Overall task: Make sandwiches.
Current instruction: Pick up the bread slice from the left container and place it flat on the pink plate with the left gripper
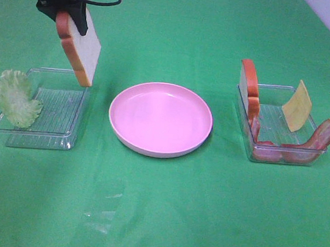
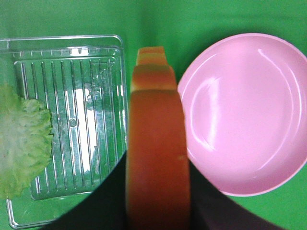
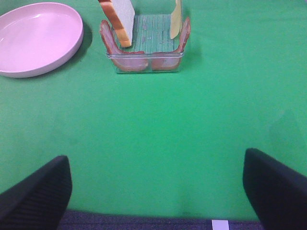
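Bread slice (image 1: 85,53) hangs pinched in left tool (image 1: 67,16), pink plate (image 1: 161,118) just beside, bare; right tool (image 3: 156,191) spread, holding nothing; lettuce (image 1: 17,97), bacon (image 1: 316,142), cheese (image 1: 297,105), second slice (image 1: 250,88) wait in trays; stacking not yet begun.

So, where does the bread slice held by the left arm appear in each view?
Exterior high: upper left, the held bread slice hangs from the left tool.
Left wrist: crust edge-on, between the clear tray and the pink plate.
Right wrist: not in it; another slice stands there.
Shared landmark: the pink plate.
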You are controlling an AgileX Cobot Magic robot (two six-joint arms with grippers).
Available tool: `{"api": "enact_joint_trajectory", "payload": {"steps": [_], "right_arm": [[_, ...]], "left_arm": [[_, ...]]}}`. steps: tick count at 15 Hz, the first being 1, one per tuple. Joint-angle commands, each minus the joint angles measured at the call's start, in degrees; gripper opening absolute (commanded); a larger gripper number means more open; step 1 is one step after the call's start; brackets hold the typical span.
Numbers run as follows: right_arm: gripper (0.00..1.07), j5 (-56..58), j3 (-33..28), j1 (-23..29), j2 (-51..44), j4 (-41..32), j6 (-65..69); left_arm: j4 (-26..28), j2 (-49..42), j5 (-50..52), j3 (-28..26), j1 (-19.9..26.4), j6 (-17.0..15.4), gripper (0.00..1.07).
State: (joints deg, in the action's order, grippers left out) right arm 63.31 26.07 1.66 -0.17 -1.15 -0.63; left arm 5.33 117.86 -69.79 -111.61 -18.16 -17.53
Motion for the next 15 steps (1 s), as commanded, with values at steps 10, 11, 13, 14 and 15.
{"api": "enact_joint_trajectory", "payload": {"steps": [10,11,13,14,15], "right_arm": [[0.94,-0.2,-0.2,-0.2,-1.5,-0.2,0.2],[0.94,-0.2,-0.2,-0.2,-1.5,-0.2,0.2],[0.94,-0.2,-0.2,-0.2,-1.5,-0.2,0.2],[0.94,-0.2,-0.2,-0.2,-1.5,-0.2,0.2],[0.94,-0.2,-0.2,-0.2,-1.5,-0.2,0.2]], "left_arm": [[33.5,8.7,9.5,-0.1,-2.0,14.7,0.08],[33.5,10.2,10.3,-0.1,-2.5,14.7,0.08],[34.3,13.4,12.4,-0.1,-3.0,14.7,0.08],[35.9,14.6,13.0,-0.1,-3.3,14.7,0.08],[36.5,15.2,13.3,-0.1,-3.3,14.7,0.08]]}}
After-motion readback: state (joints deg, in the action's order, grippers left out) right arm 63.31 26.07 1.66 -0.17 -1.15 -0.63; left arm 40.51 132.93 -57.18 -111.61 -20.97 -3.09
